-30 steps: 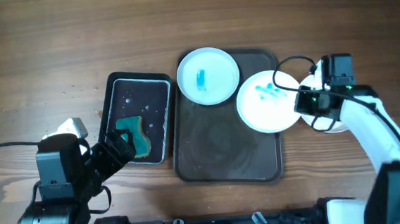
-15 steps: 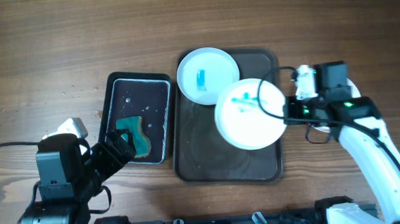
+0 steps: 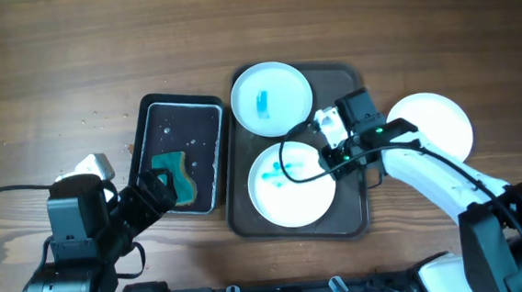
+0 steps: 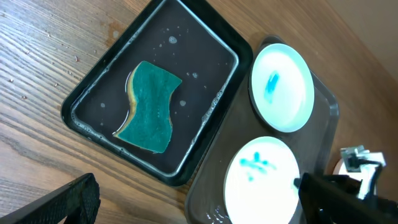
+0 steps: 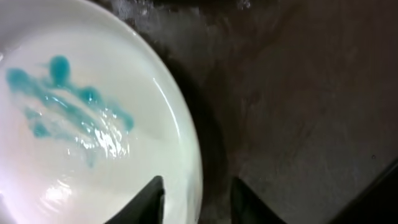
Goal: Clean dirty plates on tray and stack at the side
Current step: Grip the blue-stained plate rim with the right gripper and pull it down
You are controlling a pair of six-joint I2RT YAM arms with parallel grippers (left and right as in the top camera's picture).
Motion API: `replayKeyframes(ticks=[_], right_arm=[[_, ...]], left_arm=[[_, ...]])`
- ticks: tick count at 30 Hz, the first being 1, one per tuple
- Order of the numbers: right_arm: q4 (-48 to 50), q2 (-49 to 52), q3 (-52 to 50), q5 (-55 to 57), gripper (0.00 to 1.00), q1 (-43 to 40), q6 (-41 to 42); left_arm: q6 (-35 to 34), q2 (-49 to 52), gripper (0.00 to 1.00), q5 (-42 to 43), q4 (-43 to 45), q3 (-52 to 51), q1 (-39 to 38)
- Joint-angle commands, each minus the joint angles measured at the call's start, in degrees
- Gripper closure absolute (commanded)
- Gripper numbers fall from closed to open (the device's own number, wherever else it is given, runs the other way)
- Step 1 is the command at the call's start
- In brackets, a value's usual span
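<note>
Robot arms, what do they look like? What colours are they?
The right arm has smooth white curved shells with black joints, a tiny green light and a thin black cable looping out. The left arm is mostly black and blocky, with a white part.

surface: wooden table | grain: warm brown, streaked | light: even, soft overhead

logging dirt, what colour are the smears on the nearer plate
Turquoise blue smears, clearest in right wrist view.
</note>
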Motion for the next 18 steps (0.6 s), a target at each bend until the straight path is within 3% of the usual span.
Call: replayKeyframes(ticks=[1,9,11,12,14,18], right_arm=[[-2.12,-2.45,3.48,5.90,0.62,1.14,-0.04],[-10.88,-13.40,6.67,-8.57,0.63,-0.42,24.00],[-14.23,-15.74,6.64,-8.24,0.63,-0.39,27.02],[-17.03,-16.72,6.60,-7.17,0.69,-0.39,30.10],[-24.30,-17.75,6.40,-3.02,0.77,-0.28,43.52],[-26.45,-18.05,1.75,-2.75,0.75,1.16,49.94]], left_arm=[[-0.13,-0.04,0.00,0.46,0.26,1.07,0.33],[-0.13,-0.04,0.00,0.46,0.26,1.07,0.33],[-0.15,-0.04,0.00,0.48,1.42,1.07,0.33],[-0.15,-0.04,0.00,0.46,2.29,1.07,0.33],[-0.17,-0.04,0.00,0.48,3.23,1.07,0.33],[-0.15,-0.04,0.00,0.48,3.45,1.07,0.33]])
